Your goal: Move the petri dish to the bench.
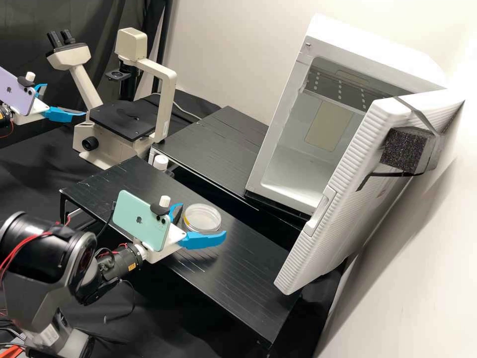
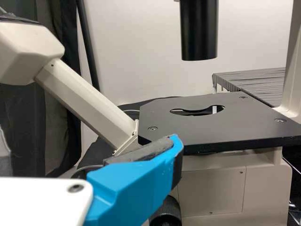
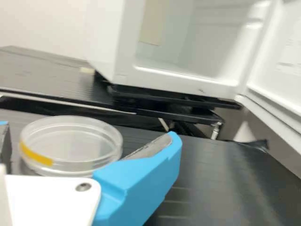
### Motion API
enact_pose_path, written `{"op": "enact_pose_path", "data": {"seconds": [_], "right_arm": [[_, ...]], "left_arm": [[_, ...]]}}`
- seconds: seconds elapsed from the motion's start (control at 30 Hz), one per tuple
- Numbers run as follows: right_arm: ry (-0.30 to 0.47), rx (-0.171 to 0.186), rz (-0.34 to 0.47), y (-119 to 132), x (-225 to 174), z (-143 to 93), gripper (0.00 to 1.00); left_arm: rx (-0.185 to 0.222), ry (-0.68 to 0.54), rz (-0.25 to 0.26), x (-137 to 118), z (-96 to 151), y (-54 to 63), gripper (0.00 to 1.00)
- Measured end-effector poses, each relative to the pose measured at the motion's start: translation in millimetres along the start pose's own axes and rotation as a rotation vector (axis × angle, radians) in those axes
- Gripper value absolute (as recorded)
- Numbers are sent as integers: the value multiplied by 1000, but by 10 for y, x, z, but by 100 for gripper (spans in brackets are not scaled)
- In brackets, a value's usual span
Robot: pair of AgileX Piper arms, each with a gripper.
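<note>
In the high view the right gripper stands open around the petri dish on the black platform; an off-centre close could skid it; the left gripper is open; in the left wrist view, careless travel could knock the stage; in the right wrist view, a high pinch might slip off the smooth wall.

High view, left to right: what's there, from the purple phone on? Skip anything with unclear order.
Purple phone → microscope → petri dish → white cabinet with its door open.
</note>
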Motion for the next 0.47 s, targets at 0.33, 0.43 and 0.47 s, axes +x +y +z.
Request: {"op": "enact_pose_path", "data": {"seconds": [0.33, 0.43, 0.47], "right_arm": [[95, 223, 72, 205, -99, -46, 100], [136, 285, 71, 230, -107, -73, 100], [140, 290, 69, 231, -105, -73, 100]], "left_arm": [[0, 0, 0, 0, 0, 0, 100], [0, 0, 0, 0, 0, 0, 100], [0, 0, 0, 0, 0, 0, 100]]}}
